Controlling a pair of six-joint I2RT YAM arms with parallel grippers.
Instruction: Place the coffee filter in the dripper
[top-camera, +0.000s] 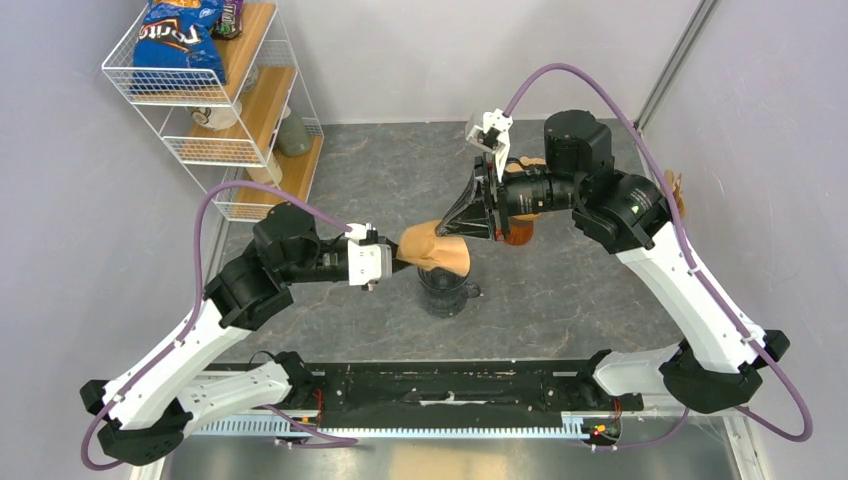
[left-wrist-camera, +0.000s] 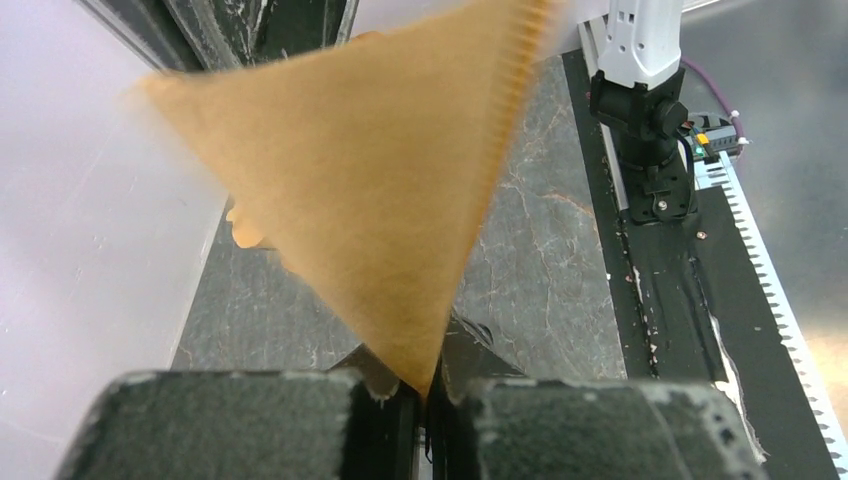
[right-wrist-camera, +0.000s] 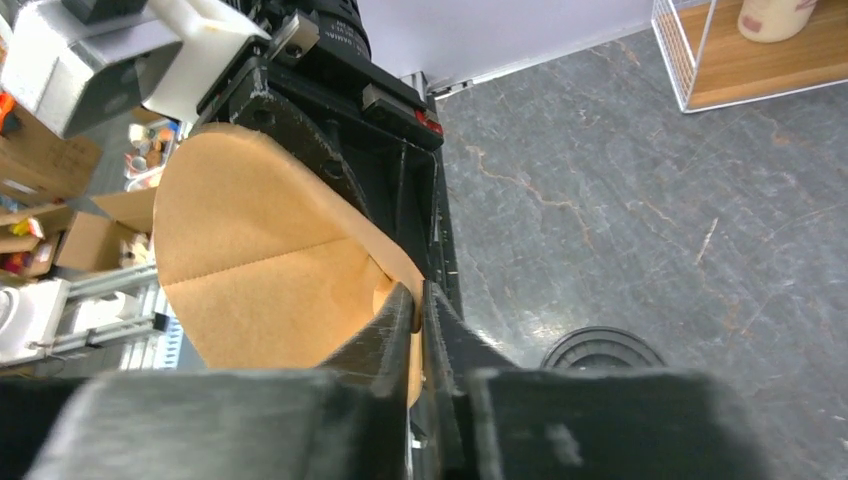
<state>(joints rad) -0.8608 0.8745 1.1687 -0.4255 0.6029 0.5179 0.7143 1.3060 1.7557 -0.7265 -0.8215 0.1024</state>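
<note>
The tan paper cone coffee filter (top-camera: 437, 250) hangs over the black dripper (top-camera: 446, 290) mid-bench (top-camera: 600, 290). The left gripper (top-camera: 398, 256) pinches its tip at 9 o'clock. The right gripper (top-camera: 462, 232) clamps its rim at 1 o'clock.

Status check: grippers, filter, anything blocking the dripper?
Both shut on brown paper coffee filter: left gripper, right gripper. Filter held over black dripper, not seated. Nothing seen blocking it.

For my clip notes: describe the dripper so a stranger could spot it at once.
Look at the middle of the grey table, where a tan filter is held up in the air. The dripper stands just under it: a black round vessel, unlike the tan paper.
</note>
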